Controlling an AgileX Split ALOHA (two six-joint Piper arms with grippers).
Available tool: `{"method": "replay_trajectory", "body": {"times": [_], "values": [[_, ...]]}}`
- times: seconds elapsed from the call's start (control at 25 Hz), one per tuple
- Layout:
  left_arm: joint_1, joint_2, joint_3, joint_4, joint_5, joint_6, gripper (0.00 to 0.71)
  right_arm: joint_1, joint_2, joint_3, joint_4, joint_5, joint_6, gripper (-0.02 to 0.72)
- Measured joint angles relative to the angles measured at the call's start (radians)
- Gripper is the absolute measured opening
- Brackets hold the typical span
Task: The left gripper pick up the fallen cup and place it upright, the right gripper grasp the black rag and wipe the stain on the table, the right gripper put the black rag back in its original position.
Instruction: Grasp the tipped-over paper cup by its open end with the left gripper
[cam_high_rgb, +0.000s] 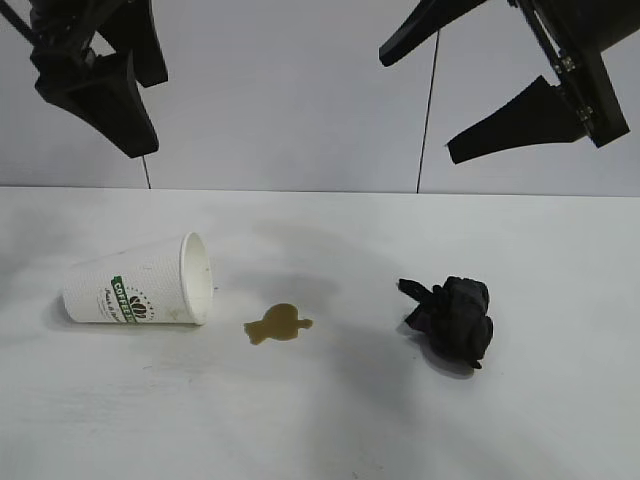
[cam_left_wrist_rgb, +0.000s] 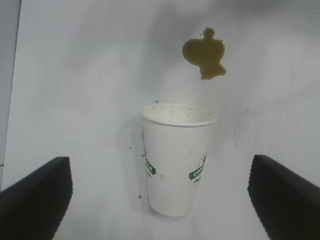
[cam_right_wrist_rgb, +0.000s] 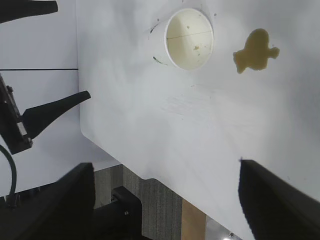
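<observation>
The cup (cam_high_rgb: 140, 284) lies on its side on the table (cam_high_rgb: 330, 420) just beside the stain (cam_high_rgb: 277, 324), the black rag (cam_high_rgb: 452, 318) beyond it, both the left gripper (cam_high_rgb: 112, 72) and right gripper (cam_high_rgb: 440, 95) overhead, jaws wide and empty

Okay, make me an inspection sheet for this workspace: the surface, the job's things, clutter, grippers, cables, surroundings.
Surface: white table, wet only at the stain.
Cup: the cup lies on its side, mouth toward the stain, apart from it.
Rag: the black rag sits bunched, on the stain's other side, untouched.
Clutter: nothing seen.
Left gripper: the left gripper hangs open above the cup; in its wrist view the cup lies between its fingers.
Right gripper: the right gripper hangs open, high above the rag.
Cables: thin dark line down the wall behind each arm; cannot tell if cable or seam.
Surroundings: plain pale wall.
</observation>
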Motion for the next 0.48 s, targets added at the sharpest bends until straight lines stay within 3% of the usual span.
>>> {"method": "replay_trajectory", "body": {"times": [0.48], "values": [[-0.041,0.199,0.002,0.145,-0.044,-0.091,0.686,0.000,0.000,0.000,0.000,0.012,0.000,0.544]]}}
